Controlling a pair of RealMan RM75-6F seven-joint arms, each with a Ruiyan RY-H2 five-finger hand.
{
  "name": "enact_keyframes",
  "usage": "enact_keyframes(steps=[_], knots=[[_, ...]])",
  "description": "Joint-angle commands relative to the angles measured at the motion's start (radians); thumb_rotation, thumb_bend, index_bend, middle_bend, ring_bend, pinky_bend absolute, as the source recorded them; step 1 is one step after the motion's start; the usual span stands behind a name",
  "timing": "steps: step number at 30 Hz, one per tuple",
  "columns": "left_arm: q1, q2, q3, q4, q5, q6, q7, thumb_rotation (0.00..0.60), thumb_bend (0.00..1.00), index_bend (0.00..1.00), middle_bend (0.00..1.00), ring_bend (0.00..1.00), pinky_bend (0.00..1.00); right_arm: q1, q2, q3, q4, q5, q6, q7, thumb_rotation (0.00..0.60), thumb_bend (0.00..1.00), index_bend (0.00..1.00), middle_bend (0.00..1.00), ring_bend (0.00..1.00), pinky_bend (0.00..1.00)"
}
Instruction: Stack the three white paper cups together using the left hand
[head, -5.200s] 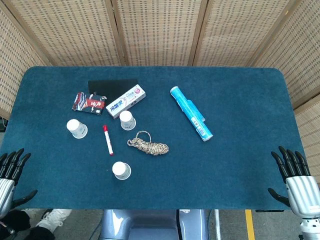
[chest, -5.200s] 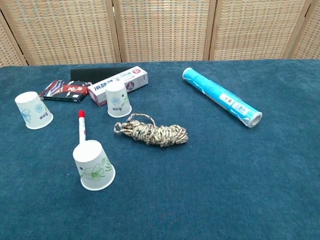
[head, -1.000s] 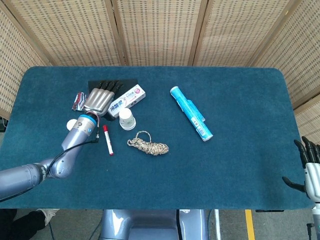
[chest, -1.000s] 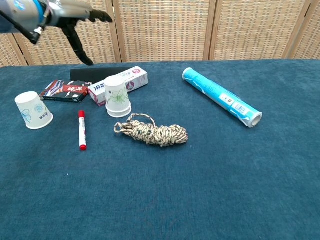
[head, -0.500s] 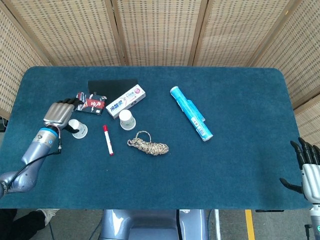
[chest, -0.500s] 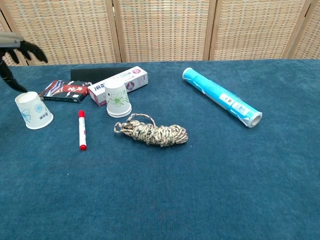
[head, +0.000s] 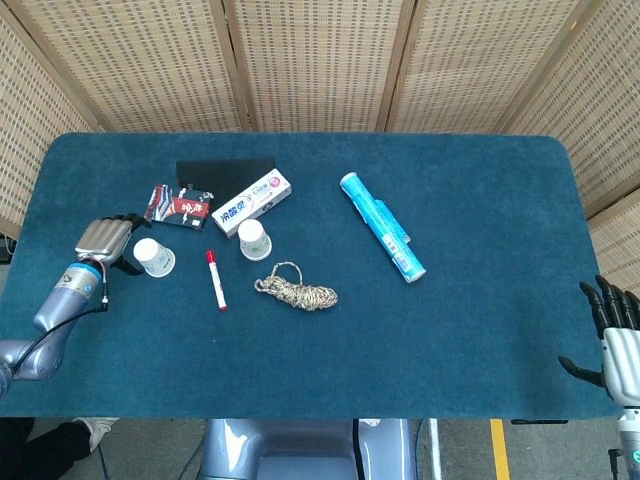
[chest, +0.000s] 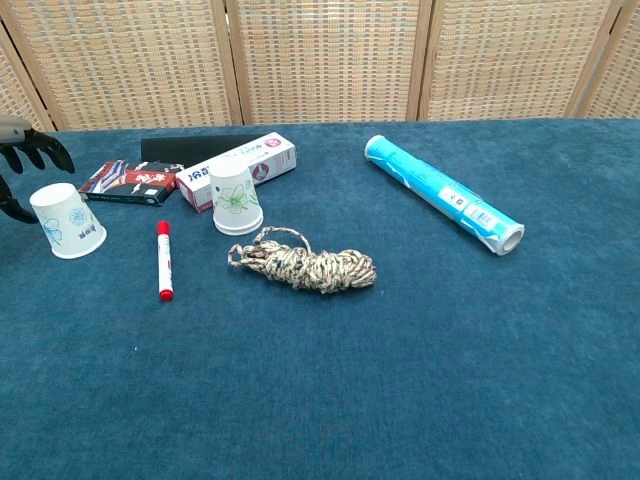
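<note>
cup (head: 154, 257) just beside left hand (head: 103, 240)

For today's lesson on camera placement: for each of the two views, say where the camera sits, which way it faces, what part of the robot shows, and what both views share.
Head view: high above the near edge, looking steeply down on the table; shows the left hand with its forearm and the right hand.
Chest view: low at the near edge, facing across the table toward the wicker screen; only dark fingers and a bit of the grey back of the left hand show.
Shared: the lone cup, the stacked cups, the marker, the rope.
</note>
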Motion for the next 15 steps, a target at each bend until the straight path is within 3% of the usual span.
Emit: enact_keyframes(steps=[1,7,15], knots=[[0.003,-0.034,-0.005,0.046,0.018,-0.015,-0.03,0.6,0.0,0.29,0.23,0.23,0.25,0.002,-0.001,0.0,0.002,0.001,-0.003,0.001,0.6,0.0,0.0,0.0,0.0,0.0],[0.004,-0.076,-0.016,0.104,0.042,-0.017,-0.068,0.6,0.01,0.38,0.3,0.29,0.3,0.004,-0.002,0.001,0.005,0.005,-0.008,0.0,0.6,0.0,0.0,0.0,0.0,0.0],[0.005,-0.134,-0.028,0.182,0.111,-0.004,-0.139,0.6,0.19,0.5,0.39,0.38,0.36,0.007,-0.005,0.002,0.009,0.013,-0.016,-0.002,0.6,0.0,0.0,0.0,0.0,0.0]])
